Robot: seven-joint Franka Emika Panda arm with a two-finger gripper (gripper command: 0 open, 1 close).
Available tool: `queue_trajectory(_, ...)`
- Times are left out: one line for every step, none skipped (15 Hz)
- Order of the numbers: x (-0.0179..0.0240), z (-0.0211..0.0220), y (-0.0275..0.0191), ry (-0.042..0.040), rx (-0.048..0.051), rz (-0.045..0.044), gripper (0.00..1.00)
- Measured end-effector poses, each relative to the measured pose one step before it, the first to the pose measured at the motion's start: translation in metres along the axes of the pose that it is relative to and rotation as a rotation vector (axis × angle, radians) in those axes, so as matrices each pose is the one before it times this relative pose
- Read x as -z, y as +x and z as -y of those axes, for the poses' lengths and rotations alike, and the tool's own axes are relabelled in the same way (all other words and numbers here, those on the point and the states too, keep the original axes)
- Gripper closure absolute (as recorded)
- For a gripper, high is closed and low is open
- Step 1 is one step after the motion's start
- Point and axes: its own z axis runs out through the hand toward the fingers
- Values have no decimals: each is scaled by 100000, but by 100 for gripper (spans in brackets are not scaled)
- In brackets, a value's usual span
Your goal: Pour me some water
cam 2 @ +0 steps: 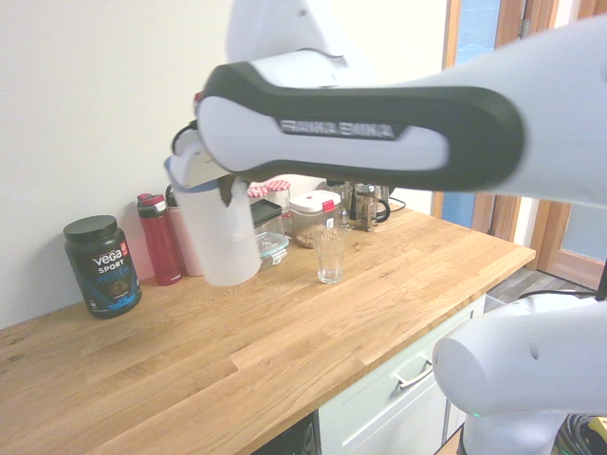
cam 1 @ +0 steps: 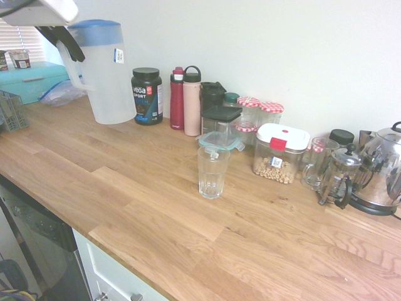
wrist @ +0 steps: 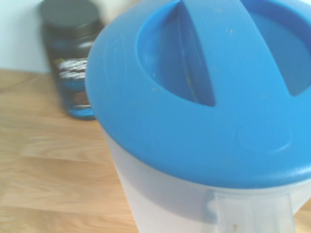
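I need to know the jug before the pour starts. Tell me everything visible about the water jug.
The jug is tall, frosted-white translucent plastic with a blue lid, a side handle and a small sticker near the top. It stays nearly upright, held well above the wooden counter, left of the black Vega tub and well short of the glass. The gripper closes its dark jaws on the handle. No water level can be made out.
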Motion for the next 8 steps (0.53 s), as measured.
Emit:
queue_trajectory(-1771,1213,489,-473,1654,1797,100)
queue_trajectory(-1658,931,254,-781,2044,1076,100)
queue_trajectory(-1468,730,135,-1199,1111,640,100)
queue_trajectory(-1164,440,148,-981,625,395,100)
queue_trajectory(-1168,280,-56,-878,300,495,100)
queue_trajectory(-1045,195,-33,-329,-15,771,100)
queue_trajectory(-956,149,49,678,34,1337,100)
queue_trajectory(-982,147,123,1476,-11,2144,100)
